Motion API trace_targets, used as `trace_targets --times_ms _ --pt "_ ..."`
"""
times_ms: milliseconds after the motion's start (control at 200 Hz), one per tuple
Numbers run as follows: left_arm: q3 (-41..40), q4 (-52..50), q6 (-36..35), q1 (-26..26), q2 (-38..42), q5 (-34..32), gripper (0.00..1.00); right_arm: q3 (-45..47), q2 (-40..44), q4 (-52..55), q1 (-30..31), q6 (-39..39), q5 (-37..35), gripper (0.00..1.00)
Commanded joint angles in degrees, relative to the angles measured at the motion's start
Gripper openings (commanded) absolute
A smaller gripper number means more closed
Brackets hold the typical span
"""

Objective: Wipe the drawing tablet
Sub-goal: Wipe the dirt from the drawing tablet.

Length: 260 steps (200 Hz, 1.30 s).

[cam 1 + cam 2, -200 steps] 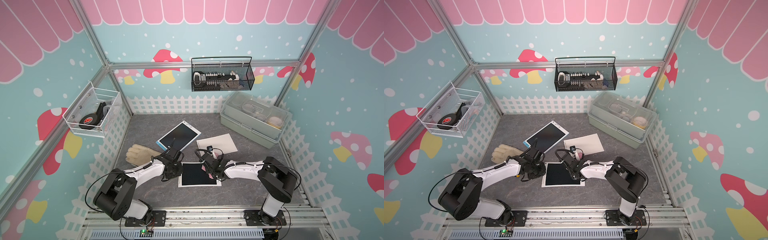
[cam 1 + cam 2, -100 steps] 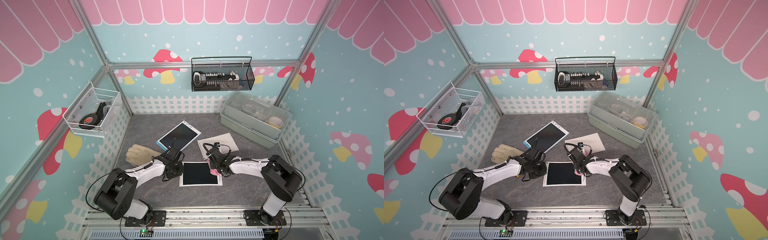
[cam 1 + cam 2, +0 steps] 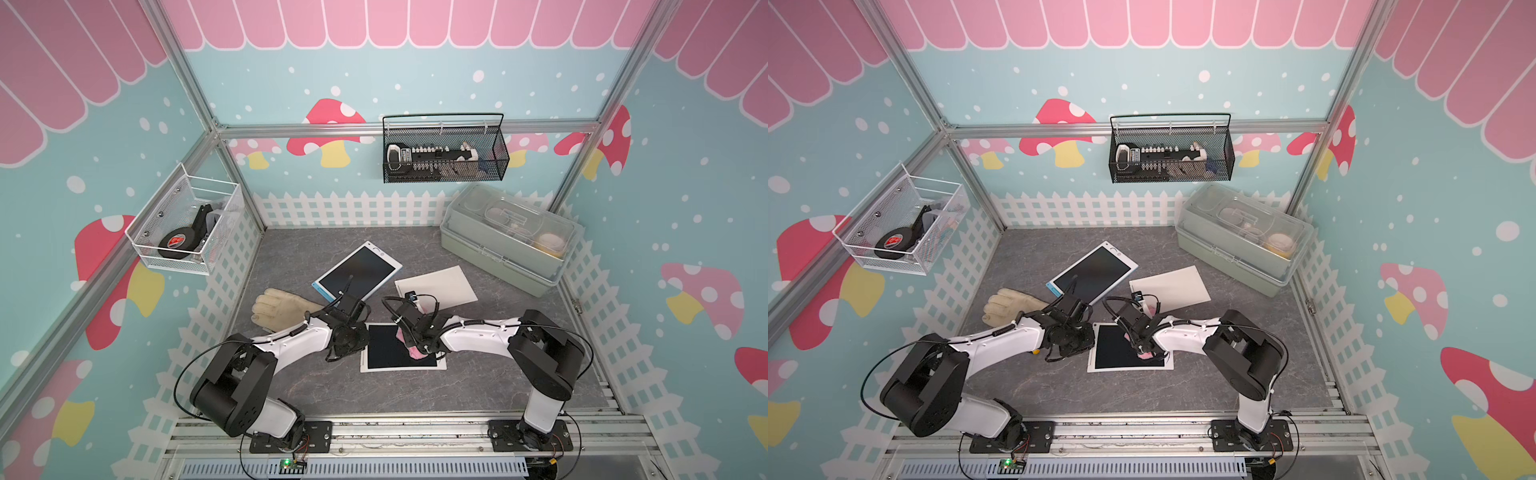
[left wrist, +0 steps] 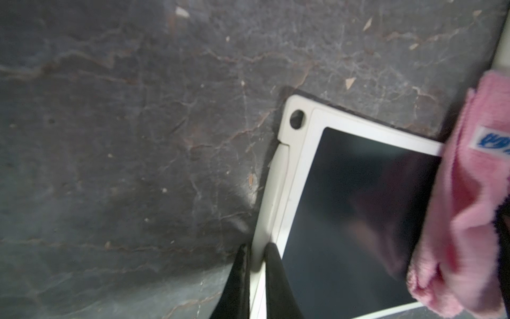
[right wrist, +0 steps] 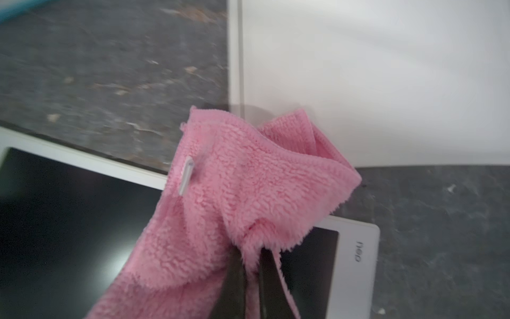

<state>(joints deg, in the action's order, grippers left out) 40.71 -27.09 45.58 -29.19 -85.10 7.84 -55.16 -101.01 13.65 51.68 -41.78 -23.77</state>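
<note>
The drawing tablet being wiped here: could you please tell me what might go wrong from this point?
1. The left jaws pinch only the thin white rim of the drawing tablet; a firm stroke could twist it loose.
2. The right jaws hold the pink cloth by a bunched fold, so it might slip out, or the jaws might scrape the screen.
3. The cloth's loose corner reaches over the white sheet and could drag it.
</note>
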Motion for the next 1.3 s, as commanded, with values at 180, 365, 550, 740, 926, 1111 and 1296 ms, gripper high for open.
trace_targets --times_ms 180,365,550,740,926,1111,1296 --pt "-4.04 -4.47 1.33 -0.60 -3.90 -1.77 0.10 9.93 11.74 7.32 -1.18 -0.32 -3.54 0.00" --pt "-4.07 -4.20 1.26 -0.74 -4.04 -1.43 0.10 -2.34 0.62 6.64 8.27 -0.68 -0.68 0.00" --pt "-4.32 -4.20 1.53 -0.78 -3.82 -1.69 0.10 8.69 6.06 8.23 0.65 -6.22 1.25 0.00" --pt "-4.34 -4.29 1.42 -0.78 -3.76 -2.10 0.10 16.75 17.81 10.69 -2.27 -4.83 0.51 0.00" --pt "-4.32 -4.11 1.55 -0.78 -3.88 -1.56 0.10 4.76 7.12 8.68 8.14 -3.23 0.83 0.00" --pt "-4.74 -4.16 1.70 -0.78 -3.82 -1.77 0.09 8.23 6.61 9.48 3.55 -7.61 1.48 0.00" --pt "-4.41 -4.21 1.40 -0.78 -3.97 -1.94 0.09 20.71 20.62 12.15 -4.17 -6.68 -0.25 0.00"
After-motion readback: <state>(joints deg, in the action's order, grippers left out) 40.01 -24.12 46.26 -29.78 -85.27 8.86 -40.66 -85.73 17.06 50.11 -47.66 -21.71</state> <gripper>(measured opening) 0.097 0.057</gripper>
